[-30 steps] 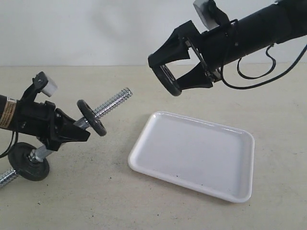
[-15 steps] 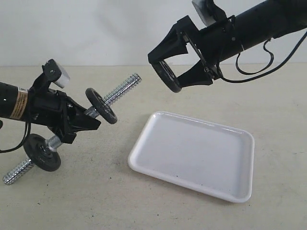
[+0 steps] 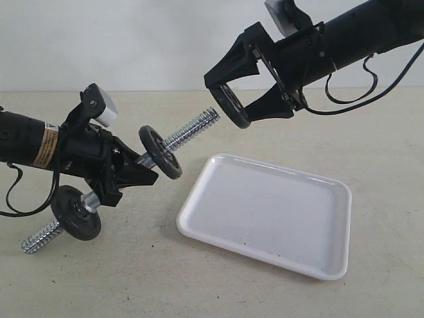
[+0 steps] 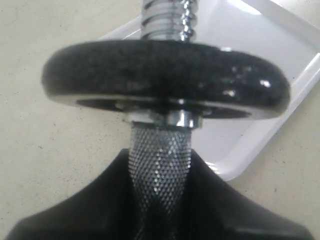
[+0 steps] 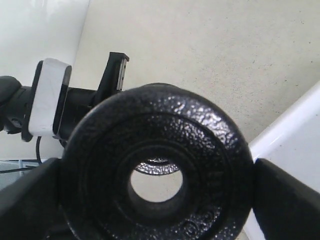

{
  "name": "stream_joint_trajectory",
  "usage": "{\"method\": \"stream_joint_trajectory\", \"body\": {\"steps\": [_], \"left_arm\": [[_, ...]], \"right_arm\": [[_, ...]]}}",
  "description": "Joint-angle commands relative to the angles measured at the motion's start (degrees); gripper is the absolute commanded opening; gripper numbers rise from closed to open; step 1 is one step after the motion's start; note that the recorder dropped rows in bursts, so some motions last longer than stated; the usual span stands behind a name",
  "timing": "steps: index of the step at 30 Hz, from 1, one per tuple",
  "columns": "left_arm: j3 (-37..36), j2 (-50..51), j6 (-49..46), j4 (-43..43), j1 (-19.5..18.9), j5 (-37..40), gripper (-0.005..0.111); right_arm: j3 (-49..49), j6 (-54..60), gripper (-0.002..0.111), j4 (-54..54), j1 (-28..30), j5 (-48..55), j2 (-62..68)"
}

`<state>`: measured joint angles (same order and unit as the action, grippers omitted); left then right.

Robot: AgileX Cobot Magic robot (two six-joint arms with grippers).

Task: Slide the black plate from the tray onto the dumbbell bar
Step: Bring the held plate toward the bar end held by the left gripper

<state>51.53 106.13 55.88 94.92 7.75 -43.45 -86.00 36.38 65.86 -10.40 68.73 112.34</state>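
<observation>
My right gripper (image 3: 227,105) is shut on the rim of the black plate (image 3: 233,112), holding it on edge in the air beyond the tray's far left corner. The white tray (image 3: 265,212) lies on the table with nothing in it. My left gripper (image 3: 147,173) is shut on the knurled middle of the dumbbell bar (image 3: 192,129). The bar is tilted, and its upper threaded tip points at the plate with a small gap between them. In the right wrist view the plate (image 5: 205,145) fills the space between the fingers, and shiny threaded metal (image 5: 159,168) shows through its hole.
Two more black discs sit on the bar: one (image 3: 161,152) just above my left gripper, one (image 3: 76,212) near the lower threaded end (image 3: 40,237), which hangs just above the table. In the left wrist view the upper disc (image 4: 165,75) hides most of the thread. A cable hangs from the right arm.
My left arm has lifted the bar and carried it right, bringing its threaded tip close to the plate. My right gripper rose slightly at first, then held still.
</observation>
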Motion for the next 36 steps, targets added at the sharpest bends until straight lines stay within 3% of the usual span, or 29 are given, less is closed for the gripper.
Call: {"method": "stream_joint_trajectory", "body": {"steps": [1,9,36], "left_arm": [[1.27,-3.1,0.22,-7.69,0.28,-26.51,0.004],[1.27,-3.1,-0.24,-7.97,2.99,-26.51,0.004],[1.27,-3.1,-1.55,-13.51,2.99,-26.51,0.004]], "right_arm": [[-0.72,0.19,0.001,2.84,0.14,1.23,-0.47],[-0.72,1.31,0.001,3.15,0.14,1.23,0.92],[-0.72,1.15,0.001,2.23,-1.6,1.23,1.02]]}}
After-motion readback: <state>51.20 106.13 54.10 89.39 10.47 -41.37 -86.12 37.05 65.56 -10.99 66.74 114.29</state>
